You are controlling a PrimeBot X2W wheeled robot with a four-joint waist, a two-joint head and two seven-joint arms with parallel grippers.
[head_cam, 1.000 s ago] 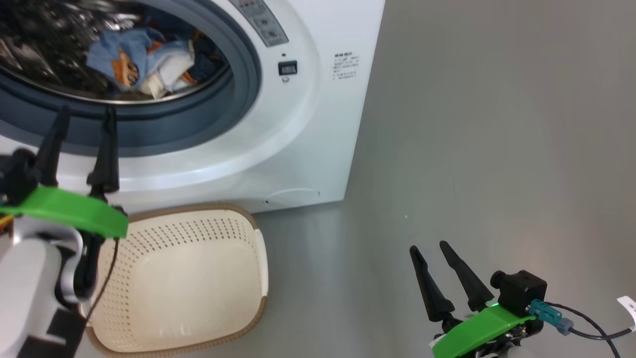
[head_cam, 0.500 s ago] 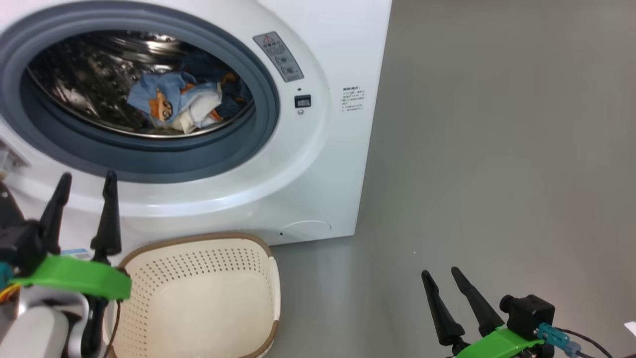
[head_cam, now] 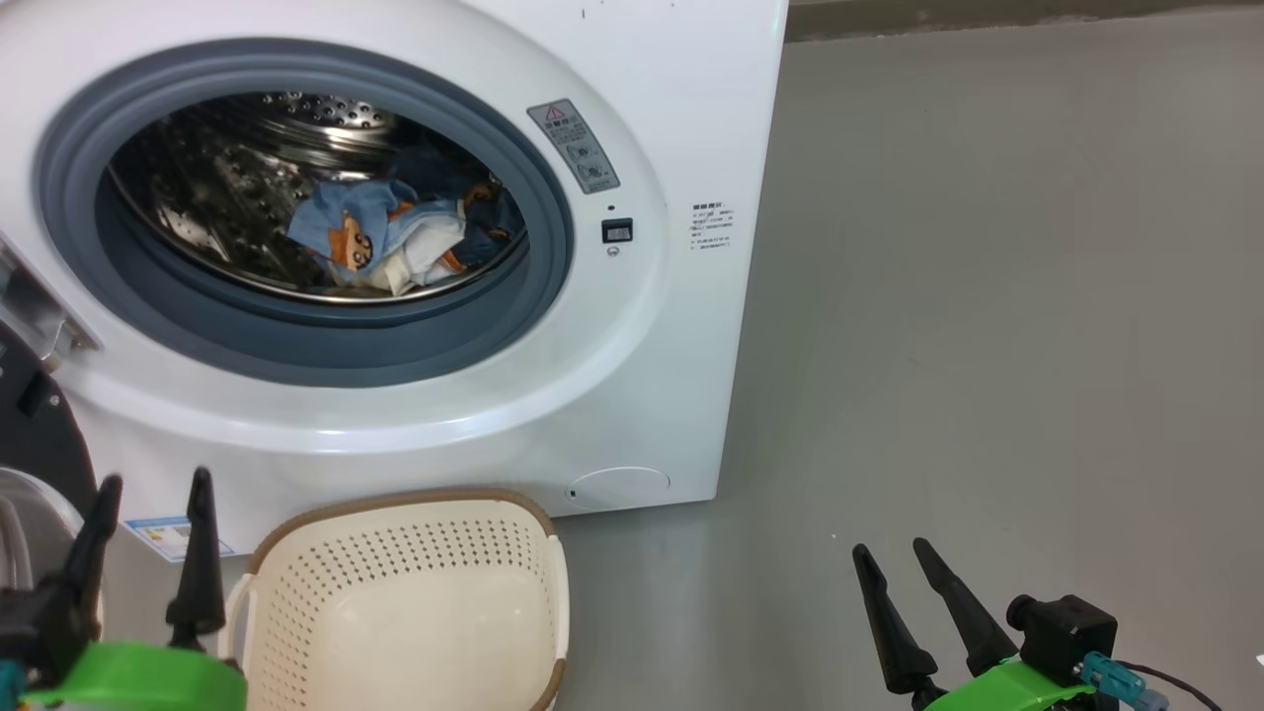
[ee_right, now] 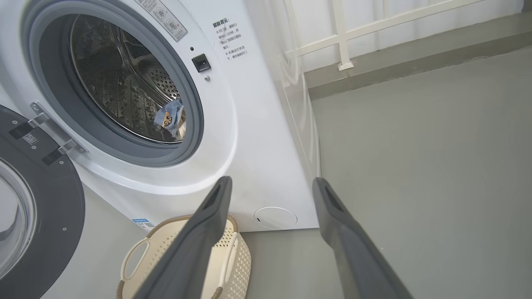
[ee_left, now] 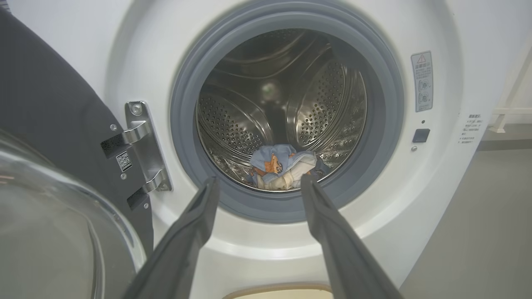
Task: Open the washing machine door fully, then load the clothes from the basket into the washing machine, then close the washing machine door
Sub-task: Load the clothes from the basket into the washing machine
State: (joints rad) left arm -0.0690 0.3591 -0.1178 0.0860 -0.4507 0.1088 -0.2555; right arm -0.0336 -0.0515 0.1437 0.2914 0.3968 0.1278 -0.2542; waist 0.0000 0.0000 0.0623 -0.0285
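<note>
The white washing machine [head_cam: 681, 118] stands with its door [ee_right: 41, 199] swung wide open to the left on a metal hinge [ee_left: 143, 145]. The light blue clothes [head_cam: 390, 232] with orange prints lie inside the steel drum, also seen as clothes [ee_left: 282, 166] between my left fingers' line of sight. The cream basket [head_cam: 415, 553] sits on the floor before the machine with nothing in it. My left gripper [head_cam: 148, 494] is open at the lower left, beside the basket. My right gripper [head_cam: 894, 553] is open over the bare floor at the lower right.
Grey floor [head_cam: 987, 346] stretches to the right of the machine. A white railing [ee_right: 345, 37] and a low kerb run behind it. The open door's glass bowl [ee_left: 45, 232] bulges close by my left gripper.
The head view has tilted up, so more of the drum opening shows. My left gripper has drawn back, still beside the basket. The right gripper stays put.
</note>
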